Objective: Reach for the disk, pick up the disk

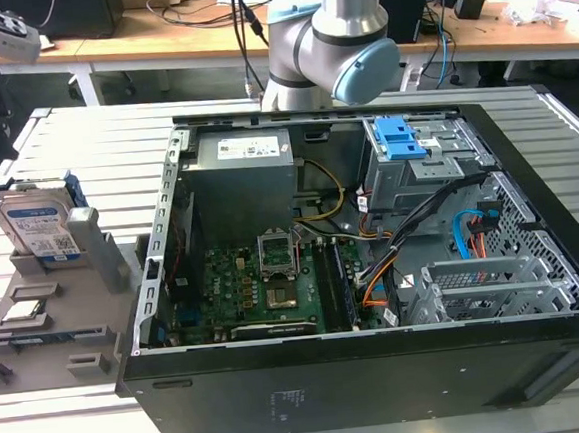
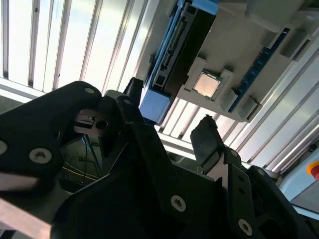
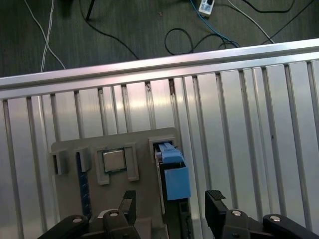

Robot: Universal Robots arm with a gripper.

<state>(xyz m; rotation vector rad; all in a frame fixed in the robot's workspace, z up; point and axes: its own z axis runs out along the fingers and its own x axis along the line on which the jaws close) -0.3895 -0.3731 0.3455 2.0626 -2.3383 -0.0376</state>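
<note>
Jaws spread apart and holding nothing, we saw the gripper [image 3: 171,201] hanging over the disk [image 3: 174,180], which stood on edge in a slot of the grey holder [image 3: 143,144], with a processor chip [image 3: 114,161] seated in that holder beside it and the open computer case [image 1: 383,380] just beside the holder.

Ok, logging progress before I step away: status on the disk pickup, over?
Tool open, empty, framing the disk, no contact. Disk upright in grey holder, not gripped. Nothing in the way.
</note>
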